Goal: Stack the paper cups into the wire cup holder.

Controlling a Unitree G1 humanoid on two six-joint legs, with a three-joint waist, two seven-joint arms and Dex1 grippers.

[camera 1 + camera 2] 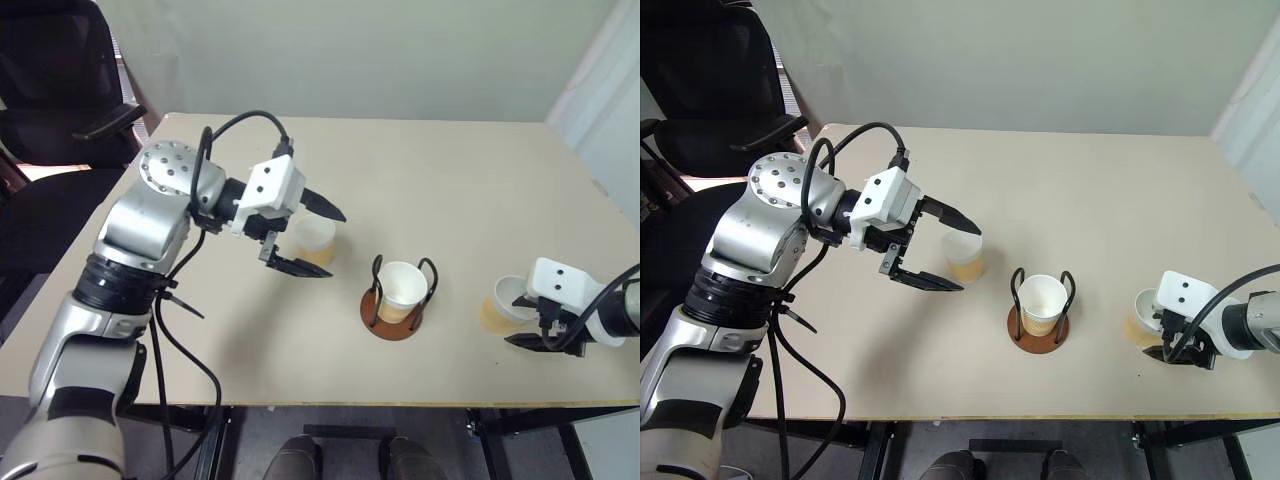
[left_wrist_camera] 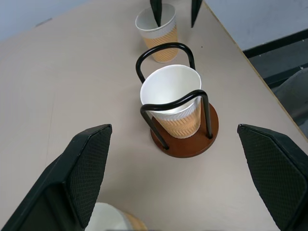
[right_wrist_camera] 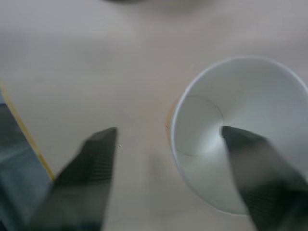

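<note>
Three paper cups on the bench [image 1: 450, 170]. One cup [image 1: 402, 288] already sits upright in the holder [image 1: 392, 318], near the middle. A second cup [image 1: 312, 240] stands just left of it, and the left gripper [image 1: 312, 238] hovers at it with its fingers wide apart, one on the far side and one on the near side, nothing clamped. The third cup [image 1: 503, 303] is over at the right, near the front edge. The right gripper [image 3: 168, 149] straddles its wall there, one finger [image 3: 250, 159] dipping inside the rim and the other outside, partly apart and not visibly pinching yet.

These cups look feather-light and thin-walled, so they'd likely crush or go oval if squeezed hard. The ribbed tan band low down probably gives better grip than the smooth white top. The rolled rim is the stiffest spot, so a gentle rim pinch seems sensible. They'd tip easily if nudged.

No brand, label or writing readable anywhere.
</note>
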